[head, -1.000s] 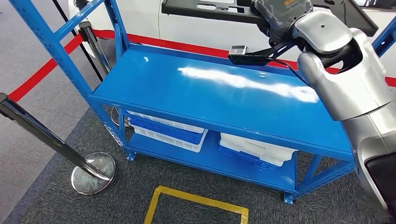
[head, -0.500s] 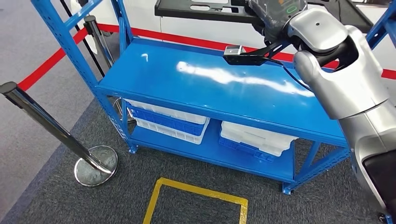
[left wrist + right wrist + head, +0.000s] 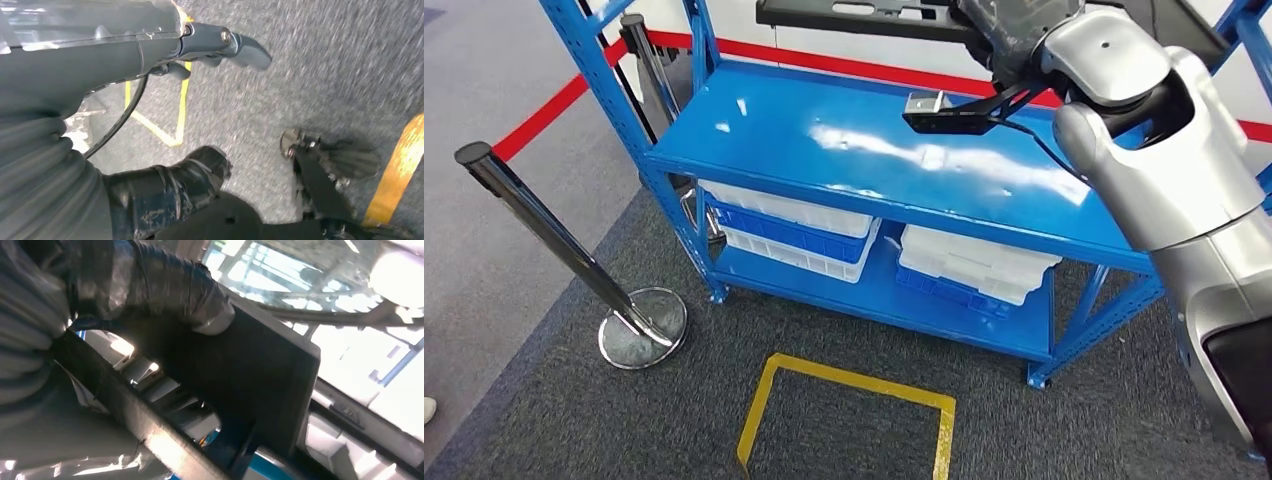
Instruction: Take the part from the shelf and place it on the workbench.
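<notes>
In the head view my right hand (image 3: 1016, 28) is raised at the top edge and grips a long flat black part (image 3: 864, 14), which hangs above the back of the blue shelf's upper board. The right wrist view shows the dark thumb of my right hand (image 3: 165, 285) pressed onto the black part (image 3: 260, 375). My left hand (image 3: 150, 50) hangs over grey carpet with its fingers apart and nothing in it.
White and blue bins (image 3: 794, 235) (image 3: 969, 270) lie on the lower shelf. A chrome stanchion (image 3: 554, 240) with a round base (image 3: 642, 328) stands at the left, and a red belt (image 3: 554, 110) runs behind it. A yellow square (image 3: 854, 400) marks the carpet in front.
The whole head picture has shifted, so the camera moved: the shelf and stanchion now sit further right and higher. My right hand still holds the black part above the shelf.
</notes>
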Motion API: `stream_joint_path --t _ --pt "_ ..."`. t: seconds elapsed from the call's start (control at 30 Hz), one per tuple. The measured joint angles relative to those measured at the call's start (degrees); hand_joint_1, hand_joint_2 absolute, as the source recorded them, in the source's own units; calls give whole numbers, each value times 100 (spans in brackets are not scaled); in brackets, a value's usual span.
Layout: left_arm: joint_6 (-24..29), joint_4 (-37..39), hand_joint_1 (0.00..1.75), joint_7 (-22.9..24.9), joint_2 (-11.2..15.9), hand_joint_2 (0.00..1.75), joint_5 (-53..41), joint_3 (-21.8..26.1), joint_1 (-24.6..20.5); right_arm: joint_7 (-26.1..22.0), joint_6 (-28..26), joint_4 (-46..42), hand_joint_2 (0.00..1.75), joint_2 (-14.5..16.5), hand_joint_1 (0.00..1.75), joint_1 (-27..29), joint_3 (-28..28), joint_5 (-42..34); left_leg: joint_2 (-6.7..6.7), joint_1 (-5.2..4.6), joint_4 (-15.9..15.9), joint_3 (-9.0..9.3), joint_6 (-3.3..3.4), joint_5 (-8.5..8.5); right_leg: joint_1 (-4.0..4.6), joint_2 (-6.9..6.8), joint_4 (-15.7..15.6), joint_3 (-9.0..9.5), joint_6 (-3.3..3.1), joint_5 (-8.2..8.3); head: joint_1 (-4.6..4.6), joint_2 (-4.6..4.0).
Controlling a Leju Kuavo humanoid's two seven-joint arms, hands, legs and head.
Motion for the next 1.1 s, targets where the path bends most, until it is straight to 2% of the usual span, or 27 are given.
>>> stream_joint_path --t 0.03,0.07,0.1,0.13,0.2,0.23,0.27,0.3,0.33,0.37,0.43,0.47,0.5,0.57,0.6,0.63,0.7,0.73,0.77,0.8,0.83,0.87,0.9,0.97,1.0,1.07,1.1 --pt "0 0 0 0 0 175 -2 2 2 -1 2 4 175 3 175 -6 1 -10 5 10 -3 -40 37 52 0 1 -23 -9 34 43 0 0" --pt "1 0 0 0 0 175 -2 3 -1 1 4 12 175 4 175 -14 1 -19 18 18 -25 -73 77 113 -4 12 -3 -38 60 3 0 0" --pt "1 0 0 0 0 175 -3 3 -4 5 11 22 175 3 175 -23 2 -26 34 28 -41 -124 131 185 -7 23 97 -90 77 -150 1 0" --pt "1 0 0 0 0 175 -7 4 -9 9 23 31 175 3 175 -33 3 -34 52 38 -52 -192 178 264 -8 33 324 -169 90 -416 1 0" --pt "1 0 0 0 0 175 -16 4 -18 16 51 40 175 9 175 -48 4 -44 70 23 -29 -373 233 404 -14 43 1060 -341 104 -1016 2 0" --pt "1 0 0 0 0 175 -21 4 -18 17 64 43 175 11 175 -51 4 -46 73 16 -9 -471 239 467 -13 43 1420 -391 112 -1166 2 0" --pt "1 0 0 0 -1 175 -24 4 -16 18 72 46 175 11 175 -52 5 -46 73 9 12 -565 239 524 -13 44 1643 -379 114 -1166 1 0" --pt "1 0 0 0 -1 175 -26 5 -14 19 79 48 175 14 175 -52 6 -46 73 4 37 -657 236 577 -12 45 1683 -284 107 -1052 1 0" --pt "1 0 0 0 -2 175 -29 5 -13 20 85 49 175 21 175 -55 7 -46 71 -1 63 -746 229 628 -9 45 1525 -84 89 -894 1 0" --pt "0 0 0 0 -2 175 -32 6 -14 22 90 49 175 32 175 -61 8 -46 69 -5 92 -822 219 674 0 46 1203 198 60 -793 1 0" --pt "-3 0 0 -2 -3 175 -40 6 -16 28 99 46 175 77 175 -83 10 -47 65 -21 129 -930 172 760 33 49 417 758 3 -848 0 0" --pt "-5 0 0 -3 -3 175 -41 6 -15 37 102 46 175 98 175 -97 11 -47 65 -21 124 -955 142 810 54 51 163 901 -17 -917 0 0" --pt "-6 0 0 -4 -4 175 -43 6 -15 49 104 49 175 118 175 -110 12 -47 65 -20 106 -975 108 870 73 50 32 945 -30 -939 0 0" --pt "-6 0 0 -4 -3 175 -44 5 -4 69 108 59 175 140 175 -126 24 -48 54 -15 78 -1025 48 927 60 28 -33 860 -82 -817 1 0" --pt "-5 0 0 -4 -3 175 -45 5 -3 75 111 66 175 160 175 -130 37 -47 46 -11 151 -1083 21 812 43 11 -56 803 -130 -739 1 0" --pt "-5 0 0 -4 -2 175 -46 5 1 78 115 74 175 178 175 -133 50 -48 38 -5 321 -1156 -7 588 24 -4 -80 733 -175 -659 1 0" --pt "-3 0 0 -4 -3 175 -54 6 5 84 123 88 175 211 175 -139 68 -47 38 28 998 -1331 -62 -16 20 -14 -82 565 -228 -506 1 0" --pt "-2 0 0 -5 -3 175 -59 6 9 86 128 95 175 221 175 -140 72 -47 39 41 1372 -1389 -89 -194 21 -13 -77 471 -225 -435 1 0" --pt "-2 0 0 -7 -3 175 -67 6 10 88 132 99 175 232 175 -140 79 -46 39 53 1658 -1405 -112 -239 21 -12 -69 379 -218 -366 1 0" --pt "-1 0 0 -11 -3 175 -73 6 6 89 136 107 175 244 175 -140 86 -47 40 64 1763 -1332 -128 -130 17 -11 -58 285 -205 -299 1 0" --pt "1 0 0 -15 -3 175 -78 6 -1 90 139 116 175 252 175 -140 93 -47 40 74 1683 -1173 -138 43 12 -11 -45 195 -186 -235 1 0" --pt "3 0 0 -18 -2 175 -83 6 -9 90 139 124 175 259 175 -142 98 -47 40 84 1413 -917 -141 187 6 -11 -28 115 -161 -177 1 0" --pt "4 0 0 -20 -2 175 -86 6 -17 90 138 130 175 267 175 -146 100 -47 37 83 996 -581 -137 216 8 -9 -5 39 -131 -122 1 0" --pt "5 -1 0 -21 -2 175 -90 6 -20 94 135 134 175 282 175 -156 100 -47 21 64 256 -86 -97 56 12 -15 19 -41 -64 -17 1 0" --pt "5 -2 0 -25 -2 175 -92 6 -19 96 135 136 175 290 175 -163 100 -48 12 46 66 14 -72 -19 11 -18 8 -58 -28 42 -1 0" --pt "7 -2 0 -31 -2 175 -93 6 -17 96 138 145 175 291 175 -173 101 -48 18 43 9 -48 1 59 1 -16 -29 -78 42 129 2 0" --pt "8 -2 0 -34 -2 175 -93 6 -21 97 139 152 175 289 175 -181 101 -47 31 49 -6 -95 49 126 -3 -4 19 -121 67 40 2 0"
